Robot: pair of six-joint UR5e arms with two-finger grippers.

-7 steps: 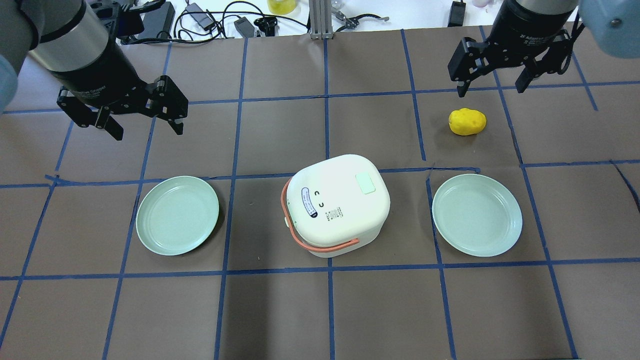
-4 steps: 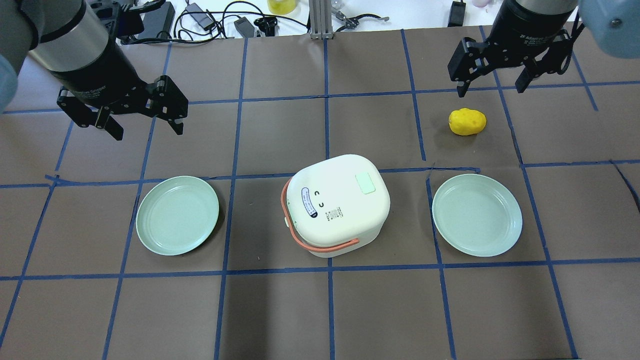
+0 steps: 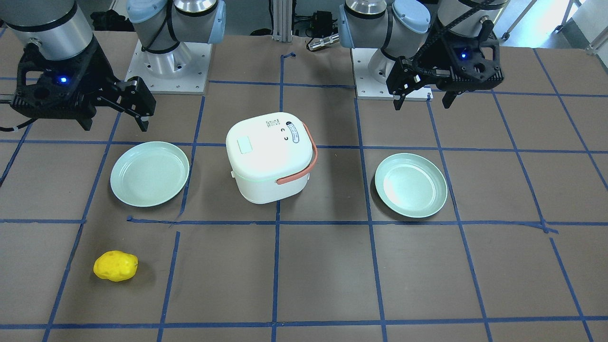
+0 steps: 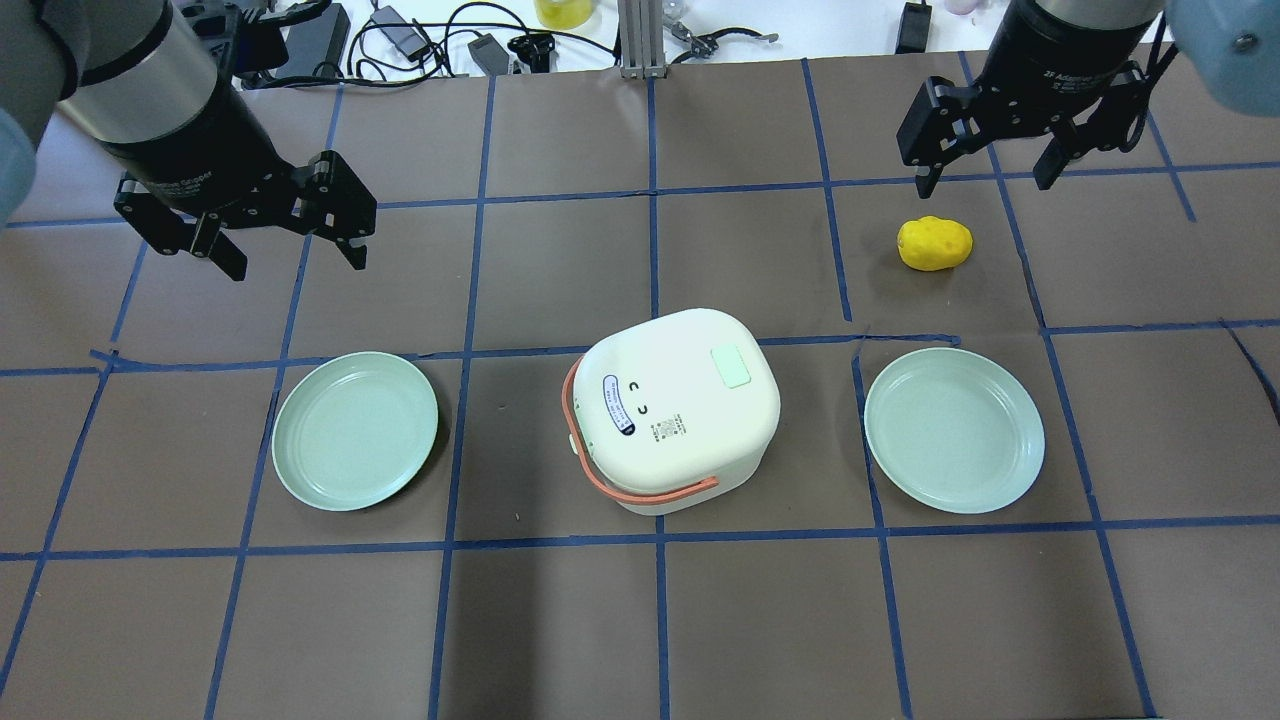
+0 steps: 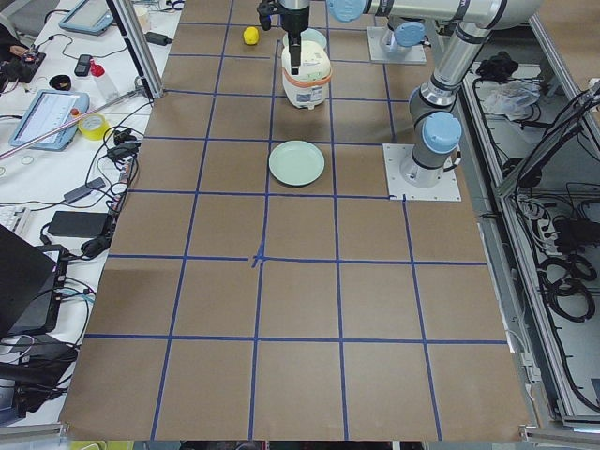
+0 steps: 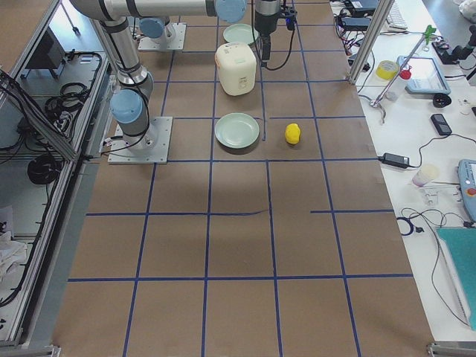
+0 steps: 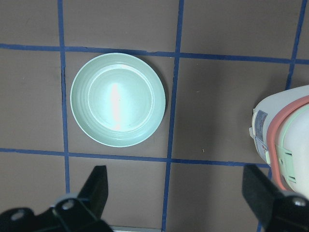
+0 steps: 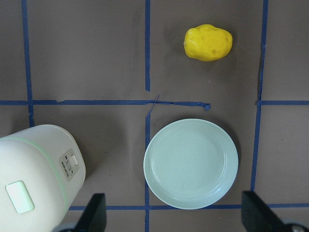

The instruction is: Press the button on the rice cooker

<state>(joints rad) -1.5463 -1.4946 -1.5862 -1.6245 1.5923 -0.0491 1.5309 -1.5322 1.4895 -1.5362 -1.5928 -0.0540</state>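
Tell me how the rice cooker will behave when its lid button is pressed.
The rice cooker looks squat and wide-based, so it probably will not tip. The button sits off-centre near one lid edge, so a hard press might rock it. Its smooth shell could slide if pushed sideways.

Arms (image 3: 52, 26): silver tubes, pale-blue joint caps (image 3: 411, 16), white bolted base plates (image 3: 199, 73). Left hand (image 4: 295, 262) and right hand (image 4: 985, 183): black, white collar lettering, blue LED.
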